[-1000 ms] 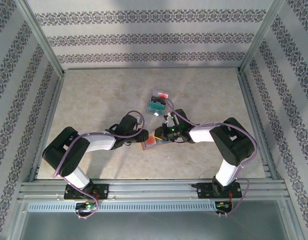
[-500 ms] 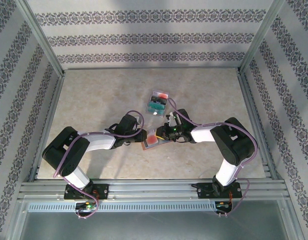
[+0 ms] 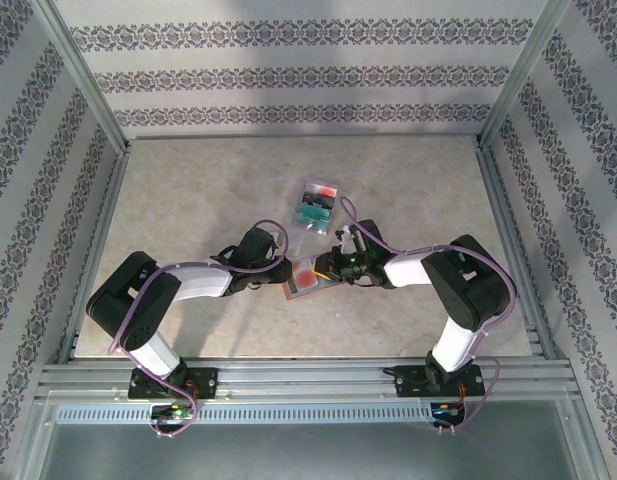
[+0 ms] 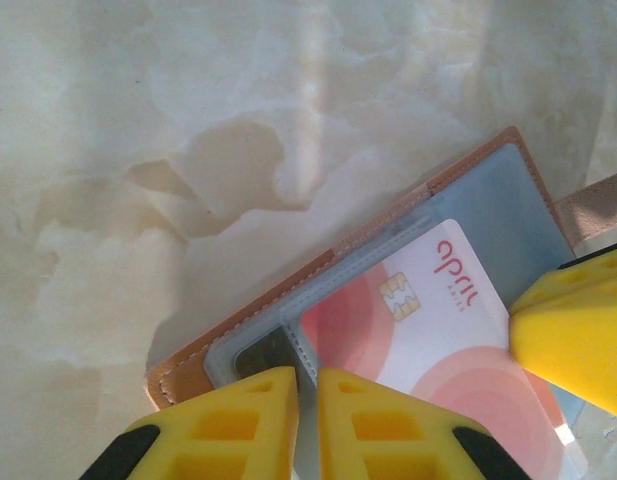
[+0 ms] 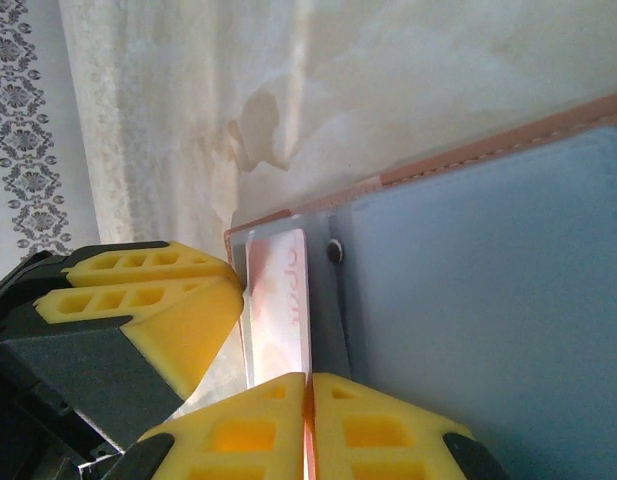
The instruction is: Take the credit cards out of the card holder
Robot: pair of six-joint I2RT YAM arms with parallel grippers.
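Note:
The card holder (image 3: 302, 287) lies open on the table between my two grippers, brown outside and blue-grey inside (image 4: 493, 215). A white and pink credit card (image 4: 428, 320) with a gold chip sticks partly out of its pocket. My left gripper (image 4: 308, 378) is shut on the grey pocket edge at the holder's corner. In the right wrist view my right gripper (image 5: 308, 385) is shut on the edge of the card (image 5: 278, 290), beside the holder's blue-grey panel (image 5: 488, 300). In the top view the left gripper (image 3: 288, 270) and right gripper (image 3: 321, 272) face each other across the holder.
A small pile of coloured cards (image 3: 316, 205) lies just beyond the holder, towards the back. Metal frame posts and patterned walls enclose the marbled table (image 3: 188, 190). A rail (image 3: 308, 378) runs along the near edge by the arm bases.
Both grippers have drawn slightly apart over the holder, and the right wrist has shifted a little right. The holder and card have barely moved.

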